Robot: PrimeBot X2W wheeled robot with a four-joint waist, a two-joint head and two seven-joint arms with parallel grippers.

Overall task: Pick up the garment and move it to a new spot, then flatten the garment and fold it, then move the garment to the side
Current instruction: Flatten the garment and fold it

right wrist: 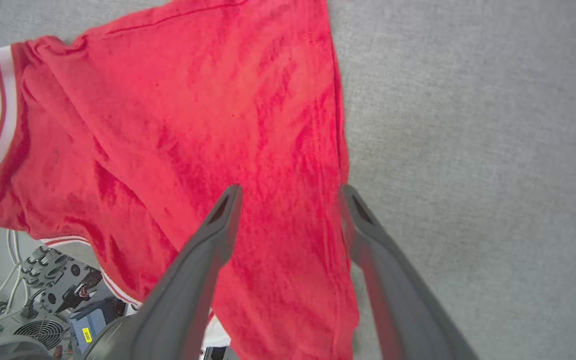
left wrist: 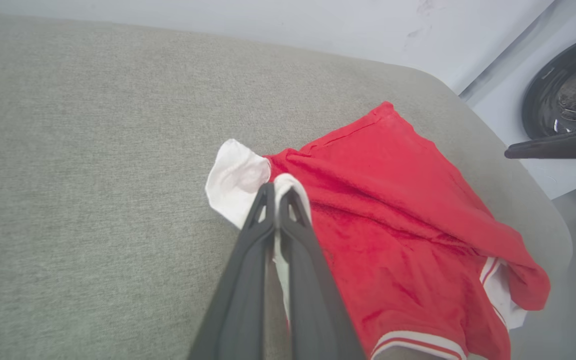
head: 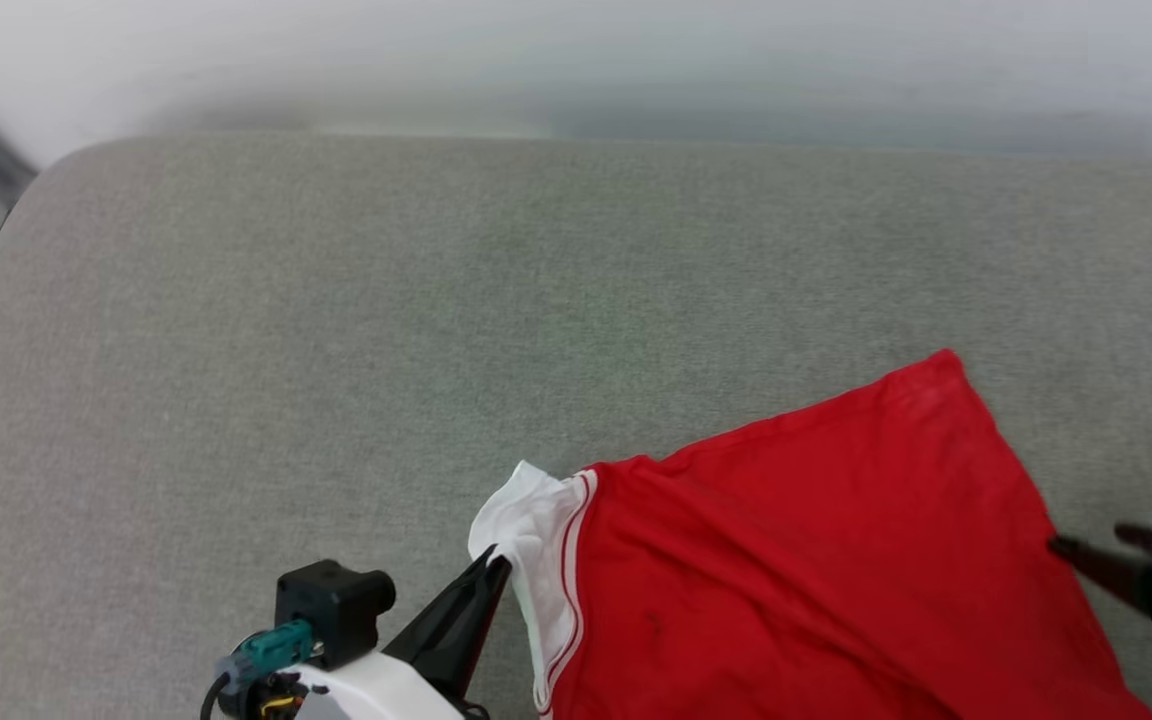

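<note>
Head view: the grey fabric-topped desk (head: 336, 300) is occupied at 5 o'clock by the red jersey-style garment with white sleeves (head: 786, 560), draped over the near edge. One white sleeve (head: 526, 520) is clenched in the left pincer (head: 498, 570) at 7 o'clock, likely for pulling flat. In the right wrist view, the right pincer (right wrist: 290, 192) is shown released astride a garment edge, and grey electronics with cables (right wrist: 33, 300) are revealed below.

We see the red garment (head: 816, 560) with white sleeves as soft, matt, creased cloth. The grey fabric-covered surface (head: 436, 330) looks coarsely woven and matt. The dark fingers (left wrist: 243, 290) of the left gripper (left wrist: 277, 190) look like smooth matt plastic.
</note>
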